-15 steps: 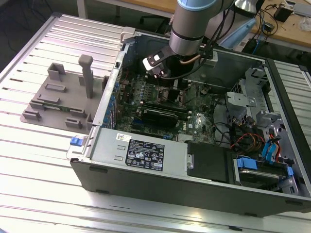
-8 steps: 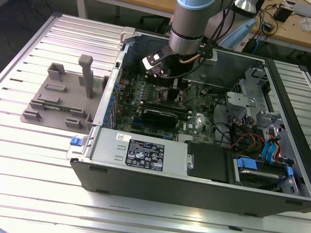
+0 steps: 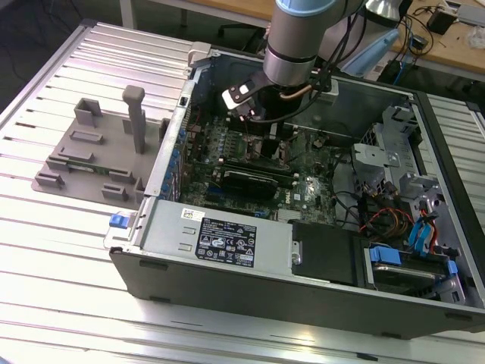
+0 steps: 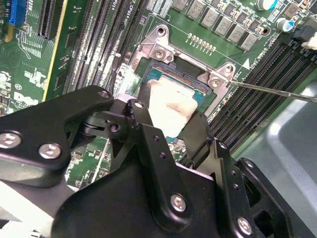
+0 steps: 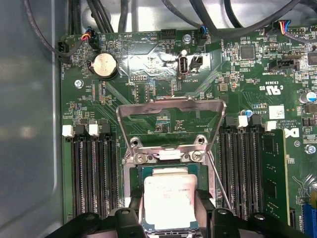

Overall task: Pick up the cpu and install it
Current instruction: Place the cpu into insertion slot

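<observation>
- A dark grey open computer case lies on the ribbed silver metal worktop. A grey plastic fixture with an upright post stands beside it, toward the exterior view's left.
- The silver-and-blue robot arm reaches down into the case over the green motherboard, close to a long black rectangular card.
- In the first wrist view the socket's silver metal load frame stands tilted up and open. A thin steel lever rod slants beside it.
- Rows of black memory slots flank the socket on both sides. A round silver coin battery and black cables lie further off.
- The cpu, a small flat square chip with a pale silvery top, sits within the open socket in both wrist views. I cannot tell whether it is fully seated.
- The black pincer is drawn in to the chip's width. Its fingers are clamped against two opposite edges of the cpu.
</observation>
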`<state>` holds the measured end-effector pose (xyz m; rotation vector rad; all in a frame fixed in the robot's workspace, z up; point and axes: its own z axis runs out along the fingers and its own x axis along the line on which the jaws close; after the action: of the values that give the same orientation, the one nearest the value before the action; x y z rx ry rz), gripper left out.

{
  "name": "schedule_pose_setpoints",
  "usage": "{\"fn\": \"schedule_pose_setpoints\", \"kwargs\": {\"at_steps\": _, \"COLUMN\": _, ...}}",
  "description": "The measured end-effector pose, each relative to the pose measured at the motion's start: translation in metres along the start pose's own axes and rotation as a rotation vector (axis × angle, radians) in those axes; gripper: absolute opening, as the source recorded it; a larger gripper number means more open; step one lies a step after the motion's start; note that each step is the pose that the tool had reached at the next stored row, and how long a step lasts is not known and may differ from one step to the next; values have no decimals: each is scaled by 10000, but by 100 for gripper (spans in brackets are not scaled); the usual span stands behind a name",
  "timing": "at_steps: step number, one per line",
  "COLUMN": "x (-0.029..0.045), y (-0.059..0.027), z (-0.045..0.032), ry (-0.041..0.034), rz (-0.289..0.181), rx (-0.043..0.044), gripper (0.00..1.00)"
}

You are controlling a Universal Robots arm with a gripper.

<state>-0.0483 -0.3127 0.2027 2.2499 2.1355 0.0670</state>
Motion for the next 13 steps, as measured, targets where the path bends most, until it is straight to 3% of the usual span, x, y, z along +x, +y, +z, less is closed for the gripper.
{"fn": "schedule_pose_setpoints", "kwargs": {"at_steps": 1, "x": 1, "y": 0, "z": 1, "ry": 5, "rz": 0, "rx": 1, "gripper": 48}}
{"fn": "schedule_pose_setpoints", "kwargs": {"at_steps": 13, "x": 1, "y": 4, "z": -46, "ry": -34, "rz": -2, "rx": -3, "gripper": 48}}
